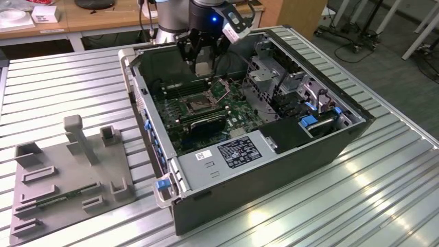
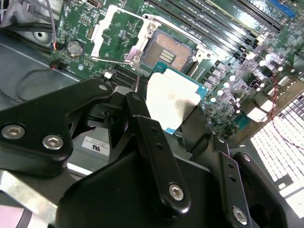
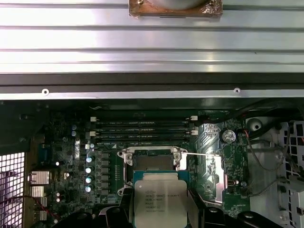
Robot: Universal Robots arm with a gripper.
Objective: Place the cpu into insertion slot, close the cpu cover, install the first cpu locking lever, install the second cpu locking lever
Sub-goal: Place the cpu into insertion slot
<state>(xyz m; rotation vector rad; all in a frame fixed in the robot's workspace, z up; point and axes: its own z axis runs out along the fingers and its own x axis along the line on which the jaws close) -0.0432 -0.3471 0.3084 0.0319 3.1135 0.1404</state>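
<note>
My gripper (image 1: 203,63) hangs inside the open computer case, shut on the cpu (image 1: 203,70). In both wrist views the cpu (image 2: 172,97) (image 3: 160,198) is a silvery-beige square chip on a green carrier edge, held flat between the black fingers (image 2: 142,128). It hovers above the green motherboard, close beside the insertion slot (image 2: 167,54) (image 3: 153,164) and apart from it. The insertion slot (image 1: 194,107) lies bare with its dark contact field showing. The cpu cover (image 2: 116,29) (image 3: 210,176) stands swung open next to the slot. A thin wire lever (image 2: 111,60) juts out by the slot's corner.
Long black memory slots (image 3: 142,129) run beside the socket. The case wall (image 1: 137,67), a drive cage (image 1: 271,72) and a black power-supply shroud (image 1: 291,134) ring the board. A grey fixture tray (image 1: 69,170) sits on the ribbed metal table at the exterior view's left.
</note>
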